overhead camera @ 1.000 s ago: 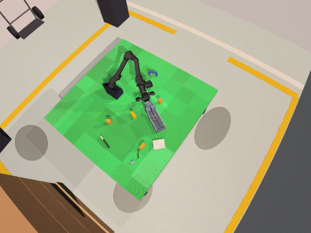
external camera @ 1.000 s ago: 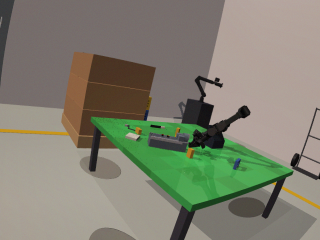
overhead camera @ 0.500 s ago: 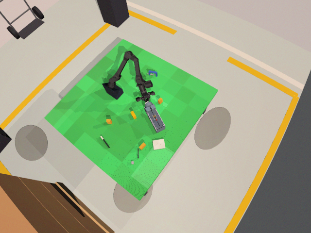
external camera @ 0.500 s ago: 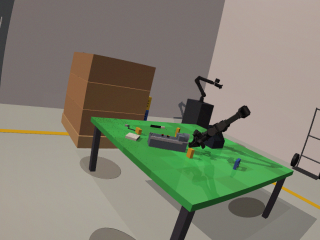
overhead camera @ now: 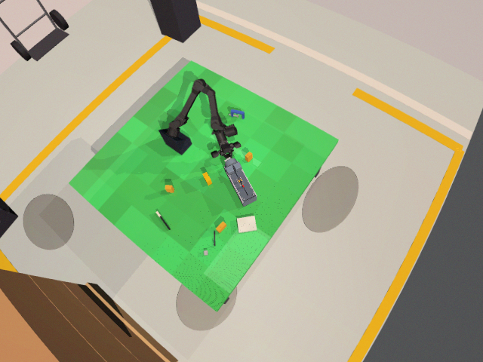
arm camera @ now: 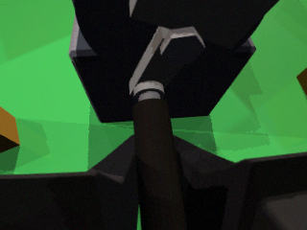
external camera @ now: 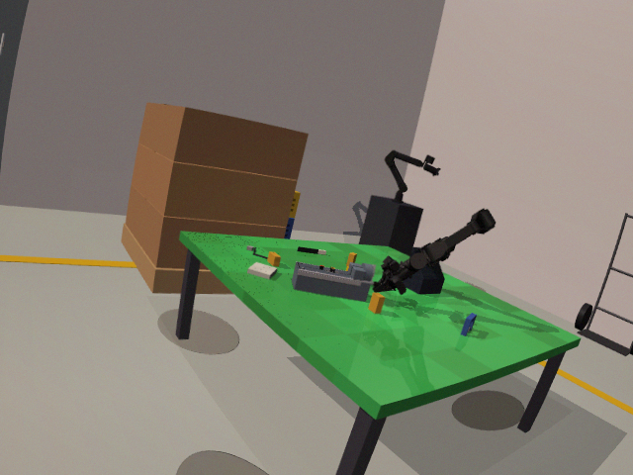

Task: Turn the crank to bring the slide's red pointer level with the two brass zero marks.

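Wrist cam only: jaws [overhead camera: 227, 156] [external camera: 377, 287] gripping crank hndl [arm camera: 158, 163].

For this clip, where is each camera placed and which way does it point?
Top: high overhead, looking down on the square green table; whole black arm in view.
Exterior: off one table corner, looking across it toward stacked brown boxes; arm in profile.
Wrist: on the arm, facing the dark cylindrical crank handle; gripper fingers show.
Top and exterior share the grey slide machine.
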Robot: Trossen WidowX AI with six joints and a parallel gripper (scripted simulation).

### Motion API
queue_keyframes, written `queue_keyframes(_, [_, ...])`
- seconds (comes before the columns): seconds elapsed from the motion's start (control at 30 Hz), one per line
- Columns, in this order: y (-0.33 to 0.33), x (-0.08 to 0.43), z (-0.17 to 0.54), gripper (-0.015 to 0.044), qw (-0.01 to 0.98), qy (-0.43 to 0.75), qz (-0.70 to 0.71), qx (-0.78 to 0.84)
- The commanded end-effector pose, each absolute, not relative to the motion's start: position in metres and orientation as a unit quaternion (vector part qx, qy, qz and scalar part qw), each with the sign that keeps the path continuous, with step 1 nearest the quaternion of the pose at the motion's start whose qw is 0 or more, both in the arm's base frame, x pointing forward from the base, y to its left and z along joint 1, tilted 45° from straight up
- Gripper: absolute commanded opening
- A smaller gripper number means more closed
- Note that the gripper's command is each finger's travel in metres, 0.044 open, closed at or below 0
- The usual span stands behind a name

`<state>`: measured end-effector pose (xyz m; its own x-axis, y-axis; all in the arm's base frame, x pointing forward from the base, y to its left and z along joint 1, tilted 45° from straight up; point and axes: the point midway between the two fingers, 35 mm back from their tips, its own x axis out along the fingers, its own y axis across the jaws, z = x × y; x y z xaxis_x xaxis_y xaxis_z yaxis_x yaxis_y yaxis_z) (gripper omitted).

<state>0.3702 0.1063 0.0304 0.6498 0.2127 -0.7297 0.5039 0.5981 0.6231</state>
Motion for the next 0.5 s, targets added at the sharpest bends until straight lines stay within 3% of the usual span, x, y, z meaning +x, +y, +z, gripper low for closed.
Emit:
queue_keyframes(0.0, [0.1092,0.3740,0.0382,0.0000,0.798,0.401,-0.083,0.443])
queue_keyframes(0.47, [0.1093,0.3744,0.0395,0.0000,0.798,0.401,-0.083,0.443])
